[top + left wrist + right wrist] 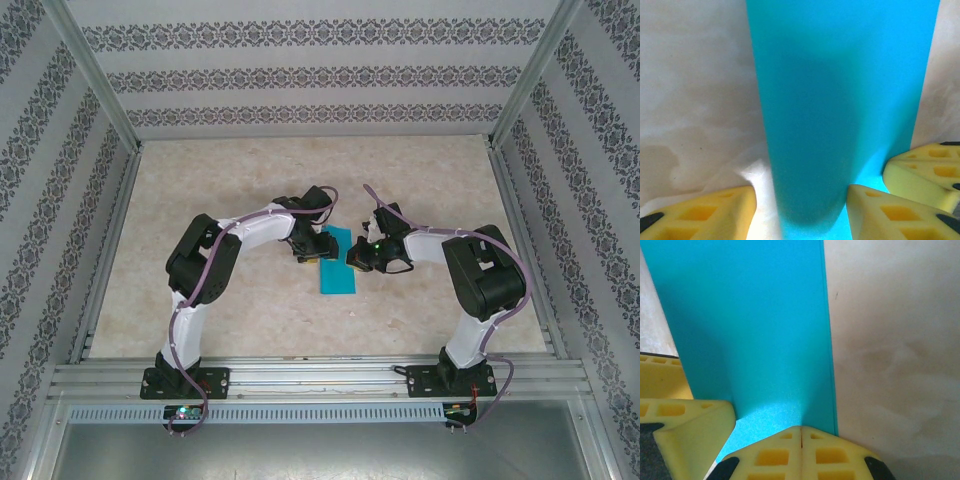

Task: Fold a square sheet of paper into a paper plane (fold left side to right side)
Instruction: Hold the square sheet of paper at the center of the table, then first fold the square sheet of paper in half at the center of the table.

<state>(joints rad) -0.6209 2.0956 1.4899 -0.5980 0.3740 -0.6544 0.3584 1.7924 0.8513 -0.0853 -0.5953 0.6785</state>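
Left-to-right fold looks done: square sheet of paper (337, 268) lies doubled between half-open, empty left fingers (705, 212); right fingers (775, 455), closed together, press its edge. Next, crease along it

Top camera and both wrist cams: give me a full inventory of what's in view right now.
sheet of paper: one, turquoise-blue, a narrow rectangle at the table's middle, between the two claws
table: one, beige marbled, floor of the enclosure
walls: three, white with grey patterned bands, at the back and both sides
frame rails: several, silver metal, along the near edge and up the corners
left arm and right arm: two, white and black with purple cables, bases at the near edge
left claw: one, yellow fingers, open, astride the paper
right claw: one, yellow fingers, shut at the paper's edge
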